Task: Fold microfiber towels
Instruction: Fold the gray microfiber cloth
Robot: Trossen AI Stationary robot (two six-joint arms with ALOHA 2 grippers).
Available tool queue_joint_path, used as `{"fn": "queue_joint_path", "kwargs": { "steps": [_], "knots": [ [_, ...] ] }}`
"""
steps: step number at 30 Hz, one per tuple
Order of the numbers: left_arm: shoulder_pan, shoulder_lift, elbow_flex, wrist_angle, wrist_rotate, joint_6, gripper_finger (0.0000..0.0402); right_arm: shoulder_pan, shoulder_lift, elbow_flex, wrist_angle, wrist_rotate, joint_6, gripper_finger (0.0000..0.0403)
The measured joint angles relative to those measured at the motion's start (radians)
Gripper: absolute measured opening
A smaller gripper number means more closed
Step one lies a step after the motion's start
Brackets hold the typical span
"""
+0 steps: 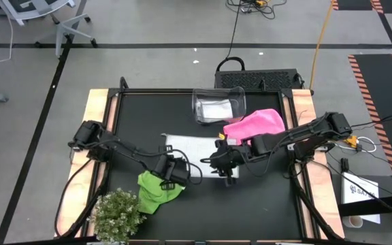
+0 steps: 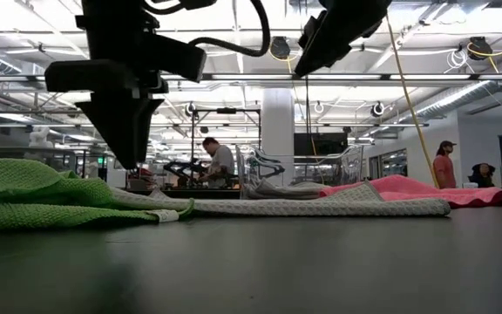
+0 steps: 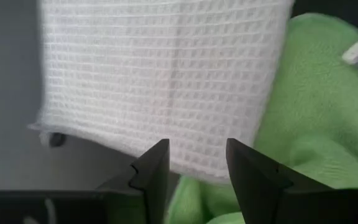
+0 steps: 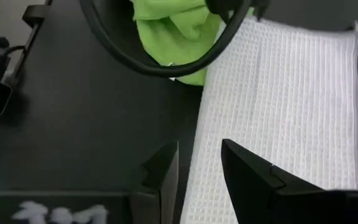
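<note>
High view, from the near edge of the table [image 1: 288, 211] outward: a small bushy plant [image 1: 118, 214] stands at the near left corner, with the lime green towel [image 1: 156, 192] bunched just to its right. The left gripper [image 1: 182, 173] hangs over the far edge of that green towel where it meets the near left part of the white towel [image 1: 189, 148], which lies flat at mid-table; in the left wrist view its fingers [image 3: 157, 171] stand apart with nothing between them, above the white towel's edge and the green cloth. The right gripper [image 1: 224, 170] is over the white towel's near right side, its fingers [image 4: 163, 171] likewise spread and pinching nothing, the waffle weave lying flat beneath. Farther right, the bright pink towel [image 1: 256, 124] lies crumpled under the right arm. Farthest, a clear plastic bin [image 1: 218, 104] holds another white towel [image 1: 216, 109].
</note>
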Motion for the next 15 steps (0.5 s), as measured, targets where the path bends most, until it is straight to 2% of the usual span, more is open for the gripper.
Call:
{"fn": "queue_joint_path", "kwargs": {
  "steps": [15],
  "knots": [
    [0.039,0.000,0.000,0.001,0.052,-0.053,0.0161,-0.004,-0.001,-0.012,-0.169,0.005,0.062,0.0144]
  ]
}}
